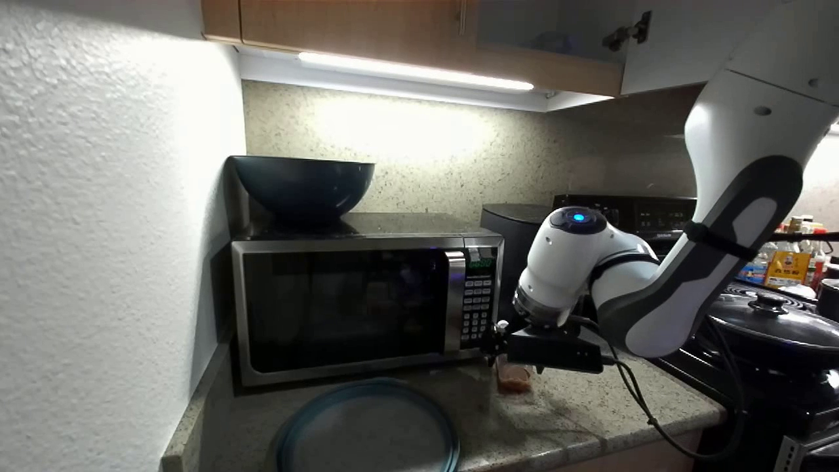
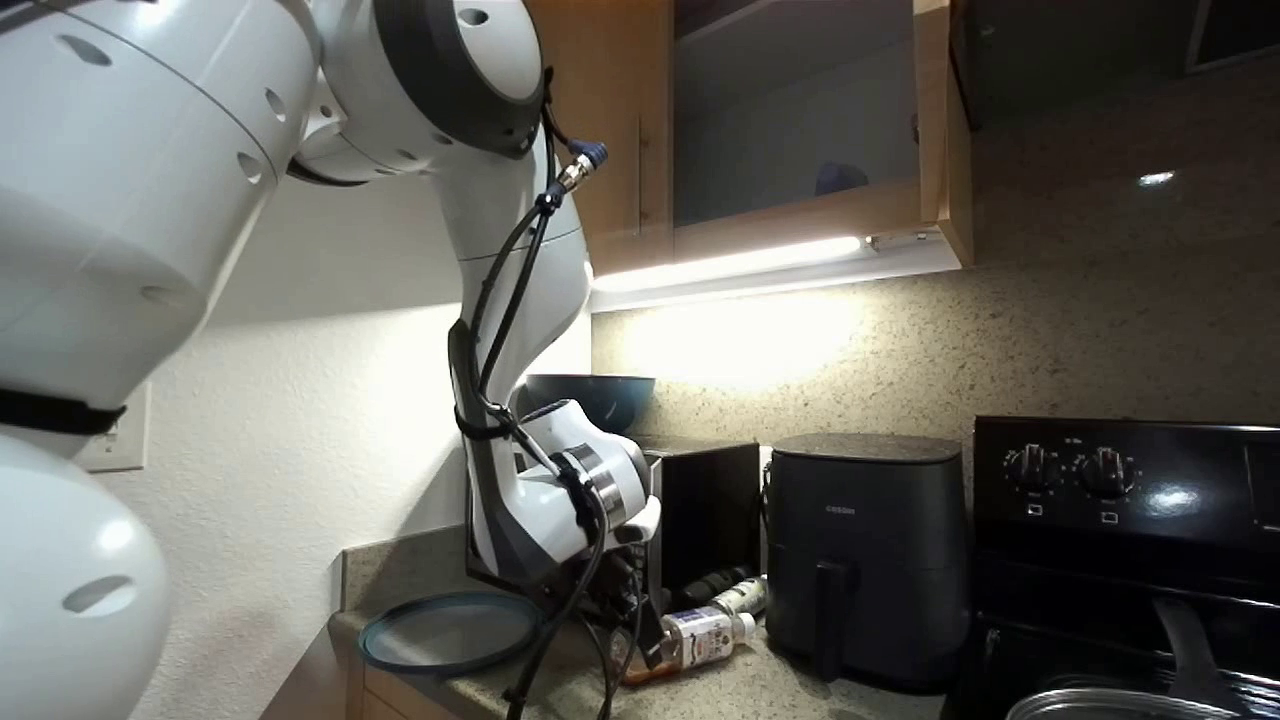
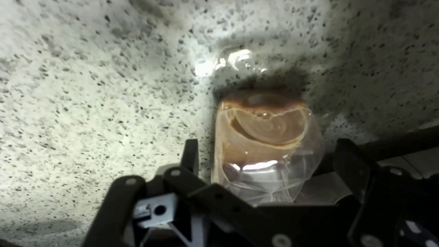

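Note:
A clear plastic bottle [image 3: 267, 154] with some reddish-brown liquid in it lies on its side on the speckled counter [image 3: 103, 103]. In an exterior view its printed label and white cap [image 2: 705, 637] show; its base end shows in another exterior view [image 1: 513, 378]. My gripper [image 3: 268, 147] is open, low over the counter. In the wrist view its black fingers stand on either side of the bottle, with a gap at each side. The bottle's label and cap are hidden there behind the gripper body. Nothing is held.
A microwave [image 1: 347, 308] bearing a dark bowl [image 1: 305, 187] stands beside the gripper. A round blue-rimmed lid or plate [image 1: 370, 385] lies in front. A black air fryer [image 2: 865, 560], another bottle [image 2: 742, 597] and the stove [image 2: 1110, 480] are nearby. Cabinets [image 1: 354, 23] hang above.

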### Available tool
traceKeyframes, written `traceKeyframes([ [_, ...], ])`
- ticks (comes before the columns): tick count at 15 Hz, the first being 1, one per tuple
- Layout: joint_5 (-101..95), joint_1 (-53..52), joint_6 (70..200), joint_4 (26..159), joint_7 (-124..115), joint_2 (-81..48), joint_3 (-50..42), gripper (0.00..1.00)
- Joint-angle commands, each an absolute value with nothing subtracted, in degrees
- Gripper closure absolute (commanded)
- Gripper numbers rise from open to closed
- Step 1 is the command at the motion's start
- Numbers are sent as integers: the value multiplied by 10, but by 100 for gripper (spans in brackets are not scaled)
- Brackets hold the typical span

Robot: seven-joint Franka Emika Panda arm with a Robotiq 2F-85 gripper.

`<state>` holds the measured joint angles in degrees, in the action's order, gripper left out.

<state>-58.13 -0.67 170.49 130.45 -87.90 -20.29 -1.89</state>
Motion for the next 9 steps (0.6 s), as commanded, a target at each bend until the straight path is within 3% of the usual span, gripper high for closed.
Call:
traceKeyframes([
  [1,-538,22,1712,1297,-839,-222,3,0],
  [7,-551,12,1704,1300,-862,-218,-9,0],
  [8,-548,16,1712,1300,-860,-220,-7,25],
  [9,-555,12,1714,1297,-865,-221,-12,26],
])
